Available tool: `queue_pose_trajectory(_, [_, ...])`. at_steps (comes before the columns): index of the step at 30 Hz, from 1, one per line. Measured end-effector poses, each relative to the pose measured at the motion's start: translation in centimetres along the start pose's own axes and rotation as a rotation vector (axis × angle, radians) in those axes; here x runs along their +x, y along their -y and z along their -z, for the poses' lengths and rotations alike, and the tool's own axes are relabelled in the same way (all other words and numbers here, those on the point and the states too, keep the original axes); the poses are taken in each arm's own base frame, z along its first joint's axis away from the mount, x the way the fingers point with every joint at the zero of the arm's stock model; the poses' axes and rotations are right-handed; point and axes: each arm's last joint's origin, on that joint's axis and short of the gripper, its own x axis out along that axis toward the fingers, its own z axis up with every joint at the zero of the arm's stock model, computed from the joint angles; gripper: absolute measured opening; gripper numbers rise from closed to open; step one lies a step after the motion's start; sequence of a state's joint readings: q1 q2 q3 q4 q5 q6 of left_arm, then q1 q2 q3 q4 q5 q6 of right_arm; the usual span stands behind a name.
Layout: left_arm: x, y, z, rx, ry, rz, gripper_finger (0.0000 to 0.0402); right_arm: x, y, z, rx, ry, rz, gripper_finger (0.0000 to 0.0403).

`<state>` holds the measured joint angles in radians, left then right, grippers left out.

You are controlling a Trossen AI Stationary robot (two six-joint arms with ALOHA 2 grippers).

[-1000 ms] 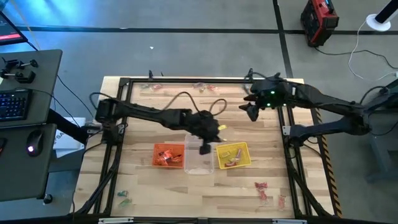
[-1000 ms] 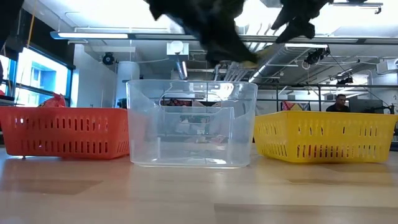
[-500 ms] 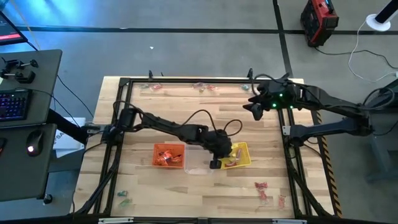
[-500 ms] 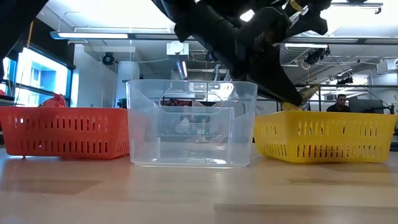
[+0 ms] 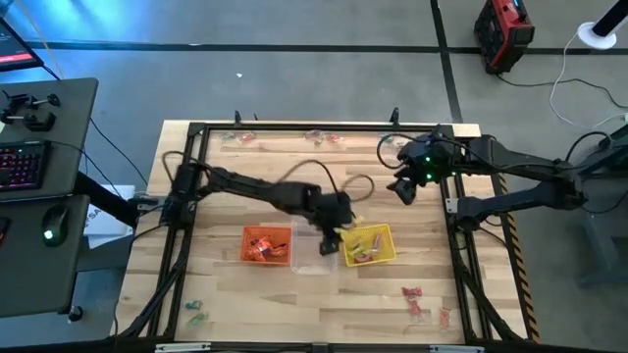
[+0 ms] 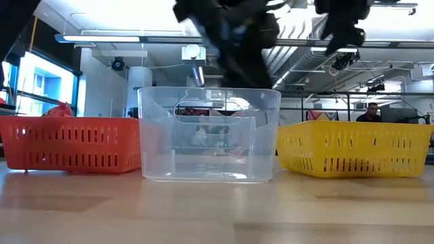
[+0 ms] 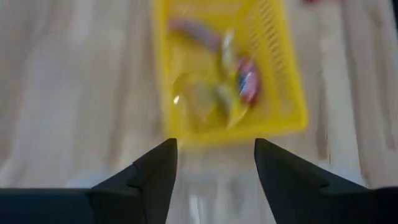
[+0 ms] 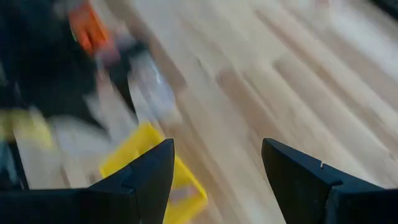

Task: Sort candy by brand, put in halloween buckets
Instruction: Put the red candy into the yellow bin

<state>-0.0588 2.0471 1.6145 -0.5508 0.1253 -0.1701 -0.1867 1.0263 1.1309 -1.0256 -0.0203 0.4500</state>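
Three halloween buckets stand in a row on the table: orange (image 5: 266, 245), clear (image 5: 314, 257) and yellow (image 5: 370, 245). The yellow one (image 7: 292, 93) holds several wrapped sweets (image 7: 239, 81), and the orange one holds red-orange ones. My left gripper (image 5: 330, 241) hangs open and empty above the seam between the clear and yellow buckets (image 7: 214, 163). My right gripper (image 5: 402, 188) hovers open and empty toward the far right (image 8: 217, 168). Loose candy lies at the far edge (image 5: 324, 137), near right (image 5: 414, 297) and near left (image 5: 196, 314).
A black frame (image 5: 294, 126) runs around the tabletop. In the low view the three buckets stand side by side, orange (image 6: 68, 142), clear (image 6: 210, 132) and yellow (image 6: 352, 146), with both arms above them. Bare wood lies between the buckets and the far candy.
My left gripper swung from above the clear bucket toward the table's right and near edge, reaching over the yellow bucket, then drew back a little to the left and far side. My right gripper drifted slightly toward the near edge.
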Motion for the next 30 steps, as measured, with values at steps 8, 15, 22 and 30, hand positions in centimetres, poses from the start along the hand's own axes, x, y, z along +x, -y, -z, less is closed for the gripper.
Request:
queue_pose_trajectory(8, [-8.3,-2.2,3.6,-0.25,0.138,-0.119,0.0215,0.5,0.2,4.2,-0.002,-0.255,-0.095,0.0236])
queue_pose_trajectory(15, [-13.2,-1.3,7.4,-0.432,0.435,-0.168,0.0214,3.9,-1.7,11.2,0.058,-0.46,-0.295,0.0236])
queue_pose_trajectory(22, [-14.7,-1.3,9.6,-0.407,0.465,-0.258,0.0214,5.5,-5.8,14.9,0.066,-0.527,-0.342,0.0236])
queue_pose_trajectory(30, [-16.1,-1.3,9.8,-0.21,0.457,-0.262,0.0214,7.5,-9.7,18.1,-0.094,-0.669,-0.191,0.0236])
